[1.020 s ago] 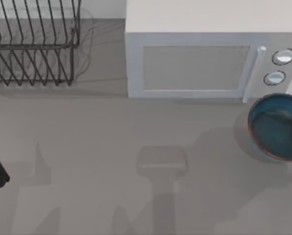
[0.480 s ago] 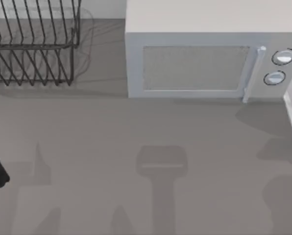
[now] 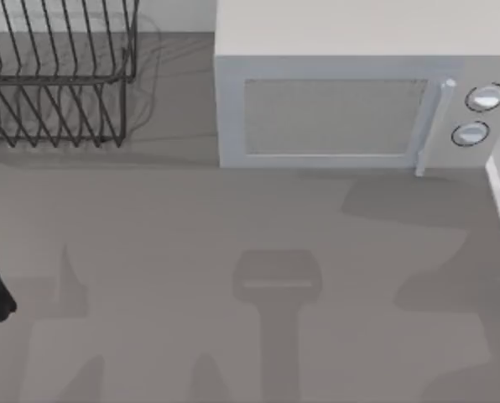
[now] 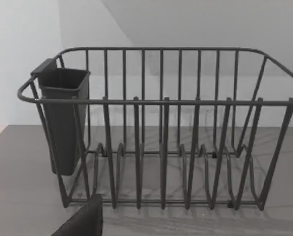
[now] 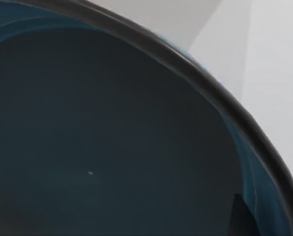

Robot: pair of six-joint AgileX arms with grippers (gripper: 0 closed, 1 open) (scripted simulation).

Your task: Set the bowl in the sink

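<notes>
Right pincer's grip state cannot be told; the bowl (image 5: 102, 137) is sitting close under its camera, risking a slip short of the sink.

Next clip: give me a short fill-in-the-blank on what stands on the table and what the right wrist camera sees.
1. The dish rack stands to the ___ of the microwave in the top view.
2. The microwave's door is ___.
3. The right wrist view looks into the ___ bowl.
4. A dark cup hangs on the rack's ___.

Missing words: left; shut; blue; end wall
</notes>
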